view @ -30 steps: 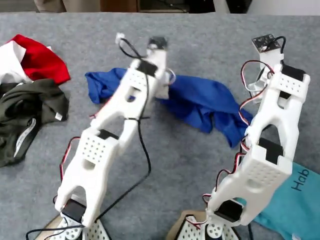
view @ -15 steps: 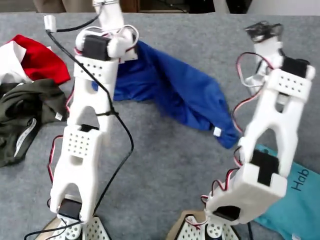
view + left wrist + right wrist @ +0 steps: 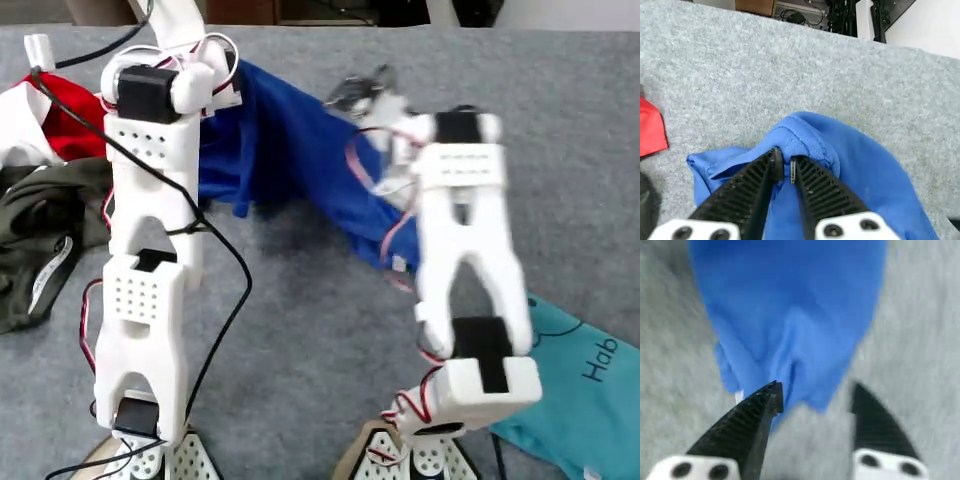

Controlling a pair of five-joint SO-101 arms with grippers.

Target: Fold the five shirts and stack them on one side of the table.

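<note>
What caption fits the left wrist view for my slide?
Left arm's jaws shut on a fold of the blue shirt, above the grey table.

Looking like a robotics lab: grey felt-covered desk (image 3: 715, 60) carrying white plastic robot arms (image 3: 145, 310), black metal stands (image 3: 842, 17) and loose black cables (image 3: 795, 17) crowding the room beyond.

High camera overhead — wrist cameras close, share blue shirt (image 3: 290, 150).

The only print I can find is on the teal shirt (image 3: 560, 420) at my near right: a few dark letters (image 3: 597, 360) running up its edge. The white label (image 3: 45, 275) on the dark green shirt (image 3: 50, 215), far left, seems too small to read.
</note>
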